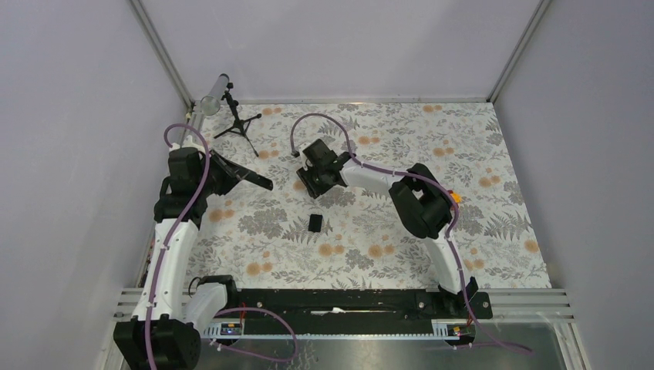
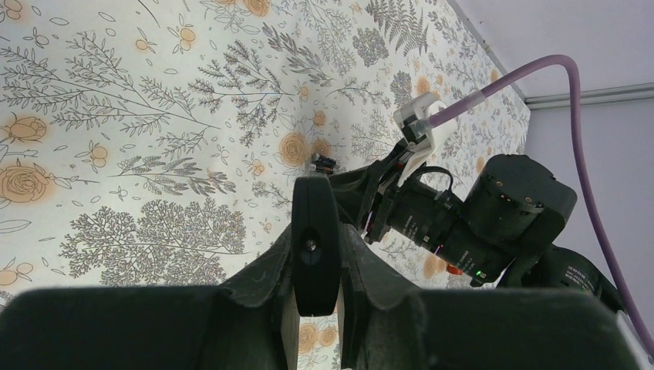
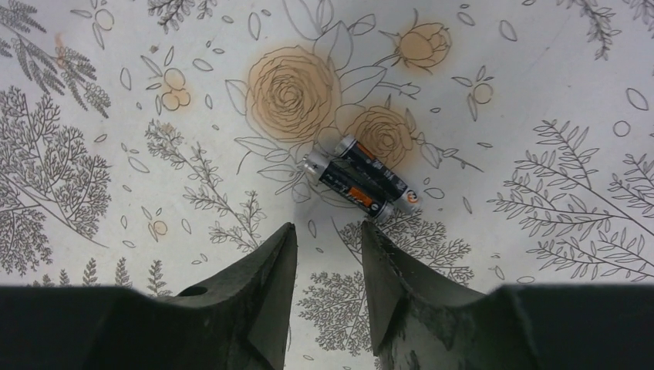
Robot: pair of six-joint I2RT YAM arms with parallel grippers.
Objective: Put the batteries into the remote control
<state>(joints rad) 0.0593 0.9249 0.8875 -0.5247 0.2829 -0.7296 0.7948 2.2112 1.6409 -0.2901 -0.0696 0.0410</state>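
My left gripper (image 1: 231,176) is shut on the remote control (image 1: 256,182), a slim black bar held above the table at the left. In the left wrist view the remote (image 2: 315,245) shows end-on between the fingers of that gripper (image 2: 316,266). The two batteries (image 3: 361,179) lie side by side on the flowered cloth, just ahead of my right gripper (image 3: 328,231), which is open and empty. In the top view the right gripper (image 1: 308,162) hovers at mid-table beside the batteries (image 1: 296,154). The small black cover (image 1: 315,223) lies flat on the cloth nearer the front.
A black mini tripod (image 1: 236,121) with a clear tube stands at the back left. A yellow and red toy (image 1: 455,196) peeks from behind the right arm's elbow. Grey walls enclose the table on three sides.
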